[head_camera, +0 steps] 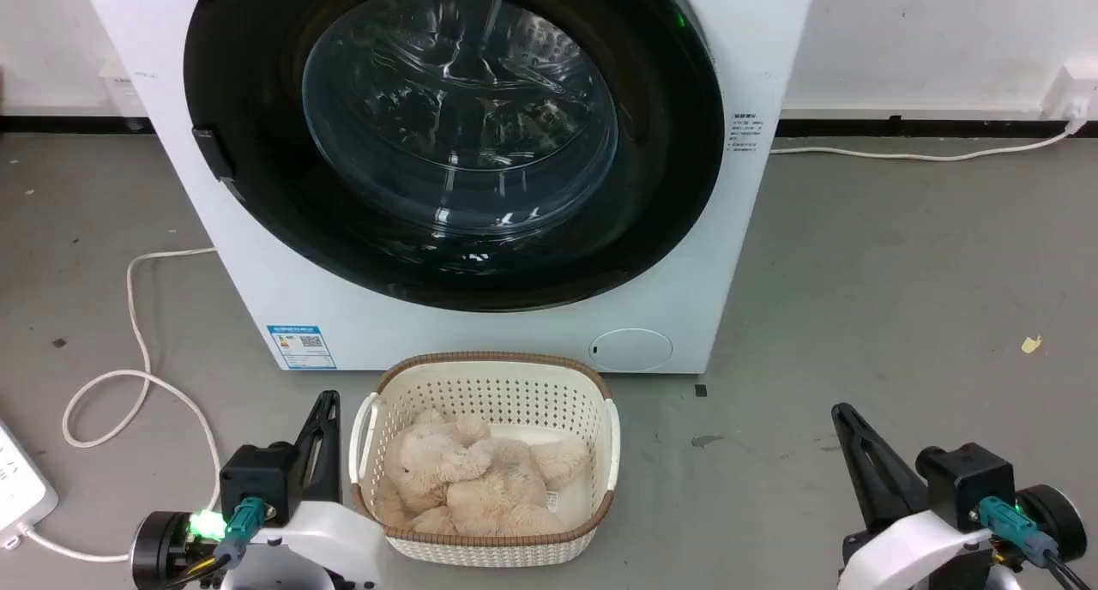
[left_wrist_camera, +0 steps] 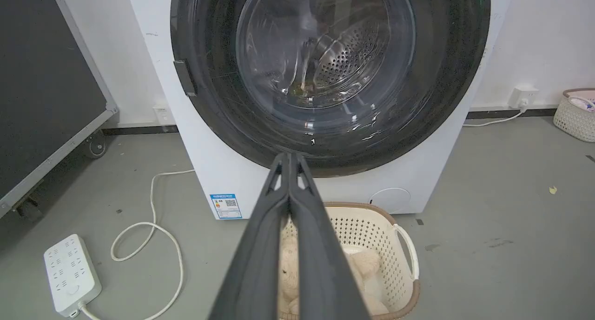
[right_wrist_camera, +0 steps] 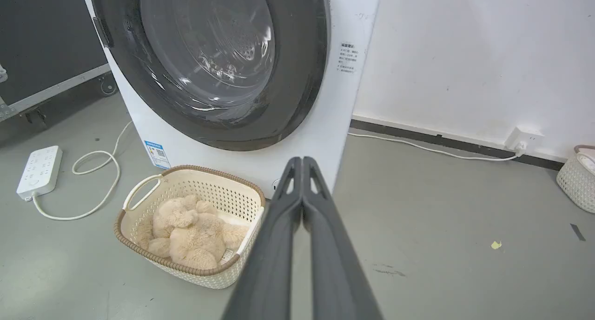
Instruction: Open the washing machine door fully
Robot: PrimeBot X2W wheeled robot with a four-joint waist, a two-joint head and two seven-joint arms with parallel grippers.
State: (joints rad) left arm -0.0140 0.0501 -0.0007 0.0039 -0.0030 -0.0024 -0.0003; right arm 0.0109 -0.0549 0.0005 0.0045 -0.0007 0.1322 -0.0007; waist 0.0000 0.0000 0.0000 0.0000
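The washing machine door [head_camera: 249, 144] is a large glossy black disc with a clear glass bowl centre, lying flush against the white machine front [head_camera: 480, 324]. A dark handle tab [head_camera: 212, 154] sits on its left edge. The same door [left_wrist_camera: 441, 78] faces the left wrist view, and it shows as door [right_wrist_camera: 307, 64] in the right wrist view. My left gripper [head_camera: 327, 397] is shut, low at the lower left beside the basket. My right gripper [head_camera: 841, 410] is shut at the lower right, well away from the door. Both hold nothing.
A cream basket [head_camera: 600, 418] with a beige plush toy [head_camera: 476, 478] stands on the floor in front of the machine. A white cable [head_camera: 137, 350] and power strip [left_wrist_camera: 69, 273] lie to the left. A dark wheeled case [left_wrist_camera: 46, 92] stands left; another basket [right_wrist_camera: 576, 180] far right.
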